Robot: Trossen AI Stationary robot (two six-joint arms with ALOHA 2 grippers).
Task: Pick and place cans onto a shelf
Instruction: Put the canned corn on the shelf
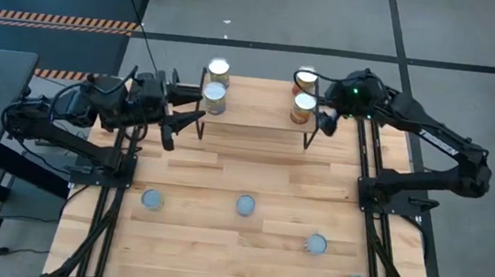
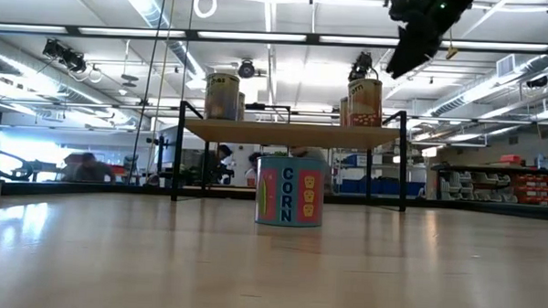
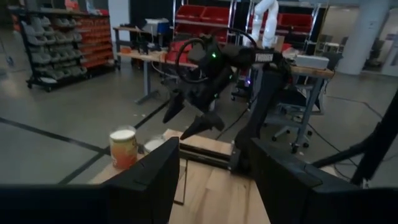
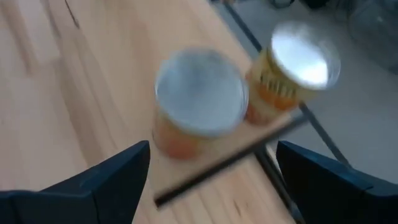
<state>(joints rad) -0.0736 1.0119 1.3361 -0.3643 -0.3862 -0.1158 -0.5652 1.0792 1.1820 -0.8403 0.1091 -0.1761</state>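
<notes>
High view: four cans up on the shelf (image 1: 255, 113), four more lying on the table (image 1: 224, 182).

Taking the shelf as landmark: two cans stand at its left end (image 1: 215, 96) and two at its right end (image 1: 302, 106), all upright on the top board. The right gripper (image 1: 325, 121) hovers just beside the right-end pair, above them, fingers spread wide and holding nothing; its wrist view looks down on those two silver tops. The left gripper (image 1: 173, 131) sits off the shelf's left end, near its black leg, fingers apart and empty. Well in front of the shelf, four bluish-topped cans (image 1: 245, 205) are scattered across the table; the low view shows one, labelled CORN, before the shelf.
</notes>
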